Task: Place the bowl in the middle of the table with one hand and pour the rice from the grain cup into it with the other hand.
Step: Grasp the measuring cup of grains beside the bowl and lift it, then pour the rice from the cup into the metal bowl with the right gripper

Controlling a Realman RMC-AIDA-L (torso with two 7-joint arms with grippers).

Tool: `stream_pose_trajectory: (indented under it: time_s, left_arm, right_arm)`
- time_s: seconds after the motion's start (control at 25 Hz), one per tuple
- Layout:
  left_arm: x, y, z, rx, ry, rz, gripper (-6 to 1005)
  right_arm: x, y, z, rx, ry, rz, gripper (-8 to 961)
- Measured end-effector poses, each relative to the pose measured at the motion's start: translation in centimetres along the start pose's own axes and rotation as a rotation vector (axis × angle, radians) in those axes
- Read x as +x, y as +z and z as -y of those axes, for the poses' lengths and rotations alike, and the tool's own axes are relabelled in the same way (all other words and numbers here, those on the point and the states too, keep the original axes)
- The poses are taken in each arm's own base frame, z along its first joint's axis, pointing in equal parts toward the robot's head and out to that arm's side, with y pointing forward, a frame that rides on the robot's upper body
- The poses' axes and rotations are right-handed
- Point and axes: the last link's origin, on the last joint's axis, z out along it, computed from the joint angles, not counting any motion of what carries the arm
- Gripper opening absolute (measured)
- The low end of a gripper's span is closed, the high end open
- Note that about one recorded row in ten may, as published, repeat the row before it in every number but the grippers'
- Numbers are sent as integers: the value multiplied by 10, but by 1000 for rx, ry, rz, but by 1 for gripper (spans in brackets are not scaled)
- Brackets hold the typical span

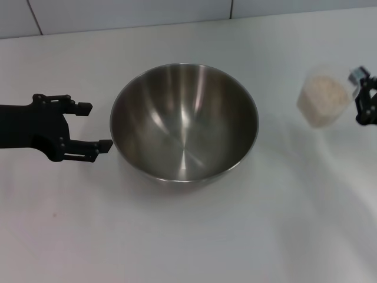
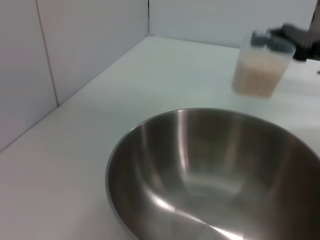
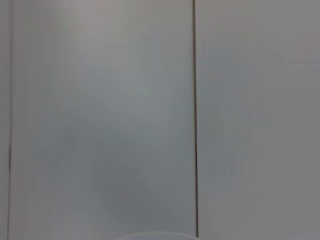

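Note:
The steel bowl (image 1: 184, 121) stands upright and empty in the middle of the white table (image 1: 188, 236). My left gripper (image 1: 95, 126) is open just left of the bowl's rim, holding nothing. The bowl also fills the lower part of the left wrist view (image 2: 215, 175). The clear grain cup (image 1: 323, 99), full of rice (image 1: 324, 89), is at the right of the table. My right gripper (image 1: 364, 97) is at the right edge, shut on the cup's side tab. The left wrist view shows the cup (image 2: 258, 70) and that gripper (image 2: 295, 40) beyond the bowl.
A tiled white wall (image 1: 118, 15) runs along the table's far edge and fills the right wrist view (image 3: 100, 120). Bare tabletop lies in front of the bowl and between bowl and cup.

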Motion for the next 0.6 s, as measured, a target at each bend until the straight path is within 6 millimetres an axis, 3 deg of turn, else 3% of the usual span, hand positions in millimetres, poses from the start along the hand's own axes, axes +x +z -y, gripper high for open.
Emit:
stream_pose_trajectory:
  time_s: [0.04,0.16,0.24,0.28,0.32,0.36,0.4,0.44,0.48,0.52,0.6]
  left_arm:
    - [1,1,0,-4,4,1,864]
    - [2,3,-2,-13,11,4,864]
    - [4,5,-2,-21,19,6,864]
    - [4,5,-2,-21,19,6,864]
    - [5,6,-2,-23,23,7,864]
    - [5,6,-3,-24,23,7,864]
    - [5,6,-3,-25,25,8,864]
    - [6,6,-3,-26,25,8,864]
    - [6,6,-3,-26,24,8,864]
    - [6,6,-3,-26,24,8,864]
    - [6,6,-3,-26,22,8,864]
  right_arm:
    - [-14,6,-3,-18,-61,93,19]
    - [-27,16,-9,-45,-151,180,14]
    - [-40,41,-25,-78,-344,283,14]
    - [-40,41,-25,-78,-344,283,14]
    - [-42,58,-42,-82,-516,324,14]
    - [-42,58,-42,-82,-516,324,14]
    - [-42,66,-51,-74,-625,341,13]
    - [-42,78,-68,-53,-817,365,13]
    - [-42,78,-68,-53,-817,365,13]
    - [-40,86,-84,-33,-1007,373,13]
    - [-39,91,-92,-29,-1103,375,13]
